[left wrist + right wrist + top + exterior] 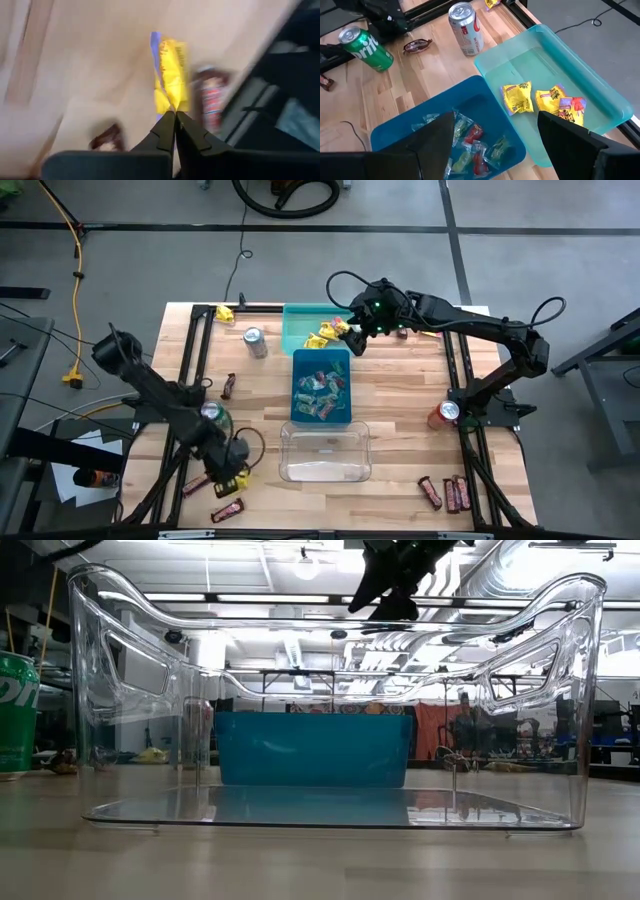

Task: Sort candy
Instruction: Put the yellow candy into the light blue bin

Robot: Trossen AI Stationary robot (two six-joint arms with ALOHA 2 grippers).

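One yellow packet (171, 75) pinched in left hand (175, 120) fingertips.

My left wrist view is blurred; the dark bars (212, 102) beside the yellow packet (171, 75) are unreadable.

The high view looks straight down on the whole table (400, 395). The low view looks level through the clear bin (330, 700). Both wrist views sit close; the left seems blurred.

bright overhead light, glare on the clear bin (330, 710); left wrist view blurred, perhaps by motion.
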